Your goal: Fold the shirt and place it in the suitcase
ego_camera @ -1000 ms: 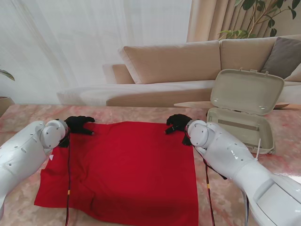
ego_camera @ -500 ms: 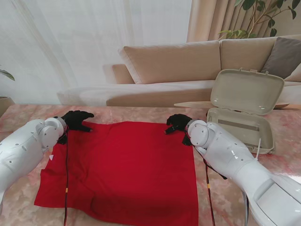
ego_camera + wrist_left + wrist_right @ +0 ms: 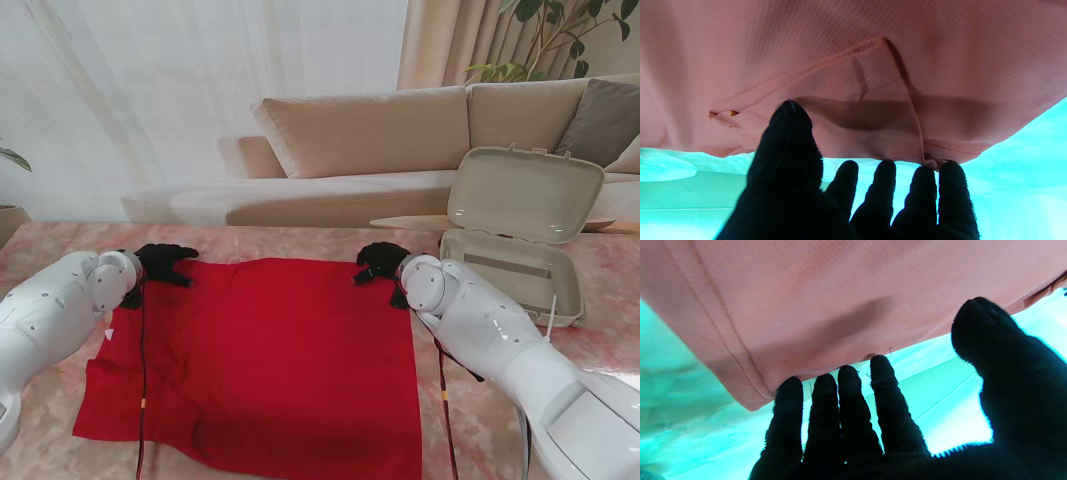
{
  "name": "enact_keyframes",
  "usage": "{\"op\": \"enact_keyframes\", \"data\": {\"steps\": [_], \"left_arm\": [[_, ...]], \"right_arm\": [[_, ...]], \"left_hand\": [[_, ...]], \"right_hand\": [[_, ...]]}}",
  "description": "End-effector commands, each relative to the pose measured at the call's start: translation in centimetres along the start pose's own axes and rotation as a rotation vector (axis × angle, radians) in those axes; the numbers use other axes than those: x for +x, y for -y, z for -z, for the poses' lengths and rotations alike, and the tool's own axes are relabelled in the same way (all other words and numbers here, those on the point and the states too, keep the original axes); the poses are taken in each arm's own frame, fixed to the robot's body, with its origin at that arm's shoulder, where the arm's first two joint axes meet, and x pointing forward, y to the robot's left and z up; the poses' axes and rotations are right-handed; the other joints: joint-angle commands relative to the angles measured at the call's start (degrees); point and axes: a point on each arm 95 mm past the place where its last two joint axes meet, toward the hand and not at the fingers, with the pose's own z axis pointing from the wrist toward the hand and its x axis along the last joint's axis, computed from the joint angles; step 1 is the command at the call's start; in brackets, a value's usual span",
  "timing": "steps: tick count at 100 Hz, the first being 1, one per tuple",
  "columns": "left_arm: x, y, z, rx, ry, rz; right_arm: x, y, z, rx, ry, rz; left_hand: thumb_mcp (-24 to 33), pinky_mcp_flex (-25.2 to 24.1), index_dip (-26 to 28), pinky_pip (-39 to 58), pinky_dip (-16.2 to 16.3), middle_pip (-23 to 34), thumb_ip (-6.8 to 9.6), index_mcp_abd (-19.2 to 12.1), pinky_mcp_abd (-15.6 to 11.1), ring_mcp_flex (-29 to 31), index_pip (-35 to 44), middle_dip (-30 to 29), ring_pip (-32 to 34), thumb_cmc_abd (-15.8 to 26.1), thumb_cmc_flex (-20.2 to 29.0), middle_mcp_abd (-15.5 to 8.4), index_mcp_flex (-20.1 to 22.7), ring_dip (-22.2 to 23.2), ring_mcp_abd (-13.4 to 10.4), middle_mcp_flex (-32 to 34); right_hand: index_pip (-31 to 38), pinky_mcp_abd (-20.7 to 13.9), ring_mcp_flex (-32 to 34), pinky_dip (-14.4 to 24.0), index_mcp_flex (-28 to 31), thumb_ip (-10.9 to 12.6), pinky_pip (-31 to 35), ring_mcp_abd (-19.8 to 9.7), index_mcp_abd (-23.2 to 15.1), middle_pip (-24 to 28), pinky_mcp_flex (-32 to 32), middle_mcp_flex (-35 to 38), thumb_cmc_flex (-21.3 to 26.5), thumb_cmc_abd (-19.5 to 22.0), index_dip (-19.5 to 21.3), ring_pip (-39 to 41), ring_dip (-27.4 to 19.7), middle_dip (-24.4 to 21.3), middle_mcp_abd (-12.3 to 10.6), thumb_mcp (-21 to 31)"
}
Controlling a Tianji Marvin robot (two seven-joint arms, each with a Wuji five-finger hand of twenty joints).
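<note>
You've got the red shirt [image 3: 255, 365] flat on the table [image 3: 60, 245], left of the open suitcase [image 3: 515, 265]. Left hand [image 3: 160, 262] and right hand [image 3: 378, 260] sit at its 2 far corners, fingers spread, gripping nothing.

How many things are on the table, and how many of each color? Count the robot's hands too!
Red: 1, the shirt.
Beige: 1, the suitcase, with its lid open.
Black: 2, the left hand and the right hand, each at a far corner of the shirt.
Total: 4.
</note>
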Motion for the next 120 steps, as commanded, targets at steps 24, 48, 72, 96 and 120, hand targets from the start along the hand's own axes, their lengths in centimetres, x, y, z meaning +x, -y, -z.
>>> {"op": "enact_keyframes", "data": {"steps": [24, 48, 72, 96, 120], "left_arm": [[0.2, -0.6, 0.0, -0.019, -0.016, -0.019], [0.2, -1.3, 0.2, -0.048, -0.021, -0.041], [0.2, -1.9, 0.3, -0.053, -0.016, -0.050], [0.2, -2.1, 0.4, -0.063, -0.012, -0.058], [0.2, -2.4, 0.4, -0.069, -0.010, -0.047]], "right_arm": [[-1.0, 1.0, 0.2, 0.035, 0.023, 0.007], [-1.0, 1.0, 0.2, 0.037, 0.020, 0.011], [-1.0, 1.3, 0.1, 0.036, 0.015, 0.030], [-1.1, 1.6, -0.2, 0.044, 0.026, 0.054], [-1.3, 1.5, -0.7, 0.037, 0.046, 0.086]], "left_hand": [[0.8, 2.6, 3.3, 16.9, 9.8, 5.0, 0.56, 1.6, 3.4, 13.4, 5.0, 6.3, 9.3, -1.8, 3.2, 1.3, 1.5, 8.1, 1.6, 5.9], [1.2, 7.7, 9.0, 24.1, 18.8, 10.2, 0.59, 2.5, 5.1, 21.7, 14.7, 12.8, 16.9, -3.5, 4.1, -0.6, 6.0, 17.9, 0.1, 12.6], [15.3, 11.6, 15.9, 31.3, 27.3, 15.6, -0.36, 1.8, 6.4, 26.1, 23.1, 19.6, 23.4, -8.0, -0.9, -2.5, 4.6, 28.0, 0.2, 15.4], [25.7, 15.9, 18.8, 39.2, 33.2, 19.5, -0.97, 1.7, 5.9, 29.8, 26.3, 23.8, 28.3, -11.4, -2.8, -4.2, 3.7, 34.9, -0.7, 17.0], [28.9, 22.6, 21.7, 46.7, 37.5, 22.0, -3.89, 1.5, 4.0, 35.9, 31.0, 36.1, 35.4, -15.9, 1.0, -4.5, 3.6, 41.0, -2.0, 21.3]], "right_hand": [[0.7, 4.8, 8.7, 5.3, 1.1, -0.8, 6.5, 4.7, -0.4, 2.5, 3.9, 1.6, -0.5, -1.3, 0.6, 10.8, 7.0, 1.7, 1.4, 1.9], [2.9, 7.6, 12.6, 20.4, 3.2, -1.1, 6.6, 5.2, -1.2, 5.9, 12.8, 4.6, 0.2, -2.7, 1.4, 21.2, 13.1, 5.3, 2.1, 2.8], [5.4, 6.1, 16.7, 17.8, 5.2, -1.5, 27.4, 5.4, -2.5, 10.0, 15.6, 6.5, 1.9, -5.0, 1.8, 29.2, 18.1, 9.1, 2.5, 4.9], [9.0, 3.4, 21.9, 19.9, 7.1, -1.8, 37.1, 5.1, -3.4, 13.6, 22.6, 8.2, 4.9, -7.9, 2.8, 33.8, 20.8, 12.3, 2.7, 7.3], [14.4, -1.4, 29.1, 17.1, 7.5, -1.9, 43.5, 3.0, -3.7, 17.3, 32.6, 10.2, 13.3, -10.2, 4.2, 37.9, 21.7, 15.1, 2.9, 11.6]]}}
